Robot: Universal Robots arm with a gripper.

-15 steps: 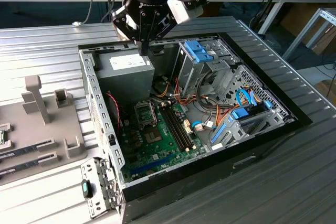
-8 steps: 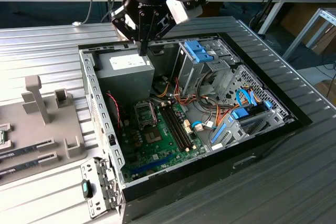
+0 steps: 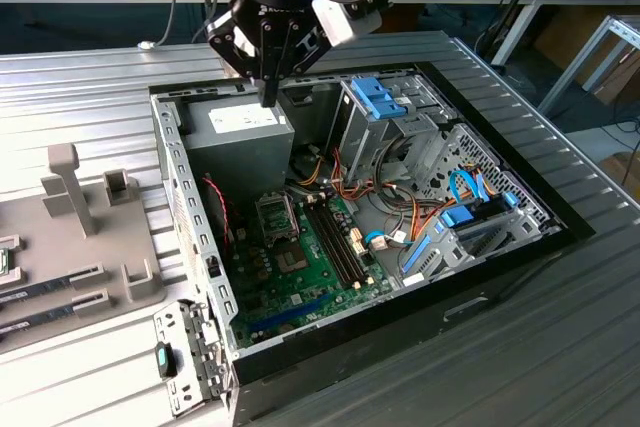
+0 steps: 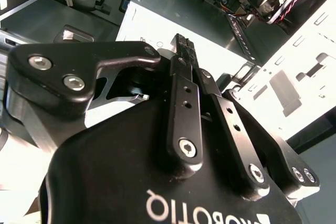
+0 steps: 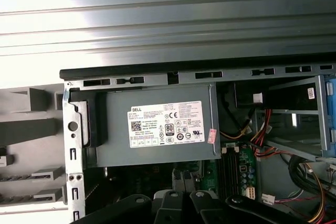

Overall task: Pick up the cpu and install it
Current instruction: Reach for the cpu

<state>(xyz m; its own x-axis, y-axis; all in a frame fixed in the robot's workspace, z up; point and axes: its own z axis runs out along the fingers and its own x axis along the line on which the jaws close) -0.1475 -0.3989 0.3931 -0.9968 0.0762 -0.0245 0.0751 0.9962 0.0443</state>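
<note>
Above the grey power supply box [image 3: 240,132], at about 11 o'clock in the open computer case [image 3: 420,312], hangs the gripper [image 3: 268,95]. In the second wrist view its fingers [image 4: 181,103] are pressed together, and I see nothing between them. I cannot tell where the cpu is. The silver socket frame [image 3: 277,215] lies at 6 o'clock from the gripper. I think the arm should stay high over the walls and wires [image 3: 400,222], and carry the chip flat. The tray [image 3: 140,282] at 9 o'clock is cut off at the edge.
</note>
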